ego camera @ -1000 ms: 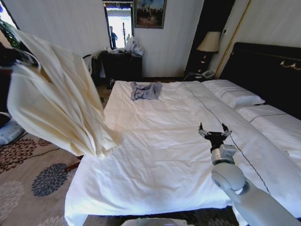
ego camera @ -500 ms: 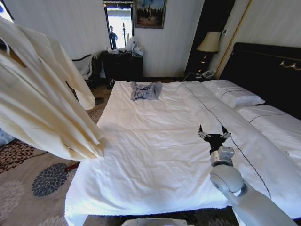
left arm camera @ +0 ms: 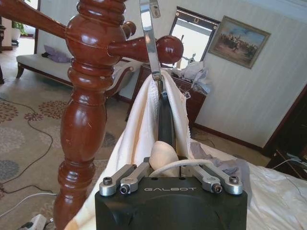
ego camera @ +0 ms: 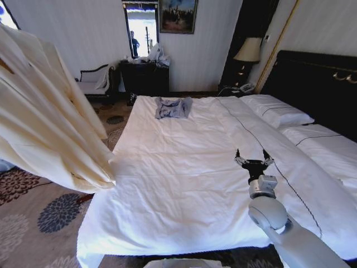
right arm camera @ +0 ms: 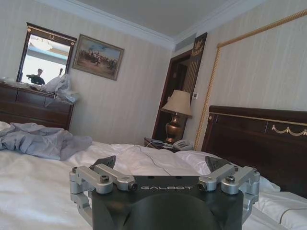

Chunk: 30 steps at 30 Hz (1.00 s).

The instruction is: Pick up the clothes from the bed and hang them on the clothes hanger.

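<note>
Clamped, as far as the crowded wrist view lets me judge, the left gripper [left arm camera: 165,160] jaws close on the clothes hanger [left arm camera: 166,122], whose dark body runs up to a silver hook [left arm camera: 150,38]. Cream clothes [ego camera: 47,120] drape over it and hang off the bed's [ego camera: 184,184] left side, beside a reddish wooden post [left arm camera: 88,100]. Spread wide and holding nothing, the right gripper [ego camera: 254,159] hovers over the white duvet, well apart from a small grey garment [ego camera: 173,107] near the far edge.
</note>
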Tool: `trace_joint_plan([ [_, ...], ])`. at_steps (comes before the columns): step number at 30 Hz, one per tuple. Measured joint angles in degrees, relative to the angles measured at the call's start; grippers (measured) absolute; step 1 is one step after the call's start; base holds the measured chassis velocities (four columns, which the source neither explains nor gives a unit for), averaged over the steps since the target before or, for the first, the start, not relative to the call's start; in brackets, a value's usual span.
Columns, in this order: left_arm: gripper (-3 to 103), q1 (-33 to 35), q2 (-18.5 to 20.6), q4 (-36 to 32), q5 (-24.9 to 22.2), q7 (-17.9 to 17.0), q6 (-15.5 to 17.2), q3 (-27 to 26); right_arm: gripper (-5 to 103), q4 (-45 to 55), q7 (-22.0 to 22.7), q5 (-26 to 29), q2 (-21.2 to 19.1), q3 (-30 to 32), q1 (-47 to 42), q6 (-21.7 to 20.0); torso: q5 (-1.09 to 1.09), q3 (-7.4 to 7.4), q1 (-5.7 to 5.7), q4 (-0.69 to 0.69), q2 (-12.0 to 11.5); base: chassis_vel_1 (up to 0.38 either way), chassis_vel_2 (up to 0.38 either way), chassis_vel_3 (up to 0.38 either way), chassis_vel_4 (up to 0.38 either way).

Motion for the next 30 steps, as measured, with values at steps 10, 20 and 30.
trace_joint_plan([
  [10,18,1.25,1.24,1.18,2.05,1.64,-0.05,-0.18,100,-1.16,0.3,1.17,-0.64,-4.25,4.87,0.11,0.0,0.0,0.0,0.05,0.0,0.0,0.0,0.0,0.0],
  [20,18,3.73,1.33,2.47,5.45,5.37,-0.07,-0.17,100,-1.47,0.56,1.64,-0.48,-5.14,6.36,0.11,0.0,0.0,0.0,0.02,0.0,0.0,0.0,0.0,0.0],
  [30,18,6.02,0.69,1.87,14.0,12.62,-0.2,0.98,100,-2.04,0.78,2.27,-0.17,-6.91,8.75,0.11,0.0,0.0,0.01,0.01,0.0,0.0,0.0,0.0,0.0],
])
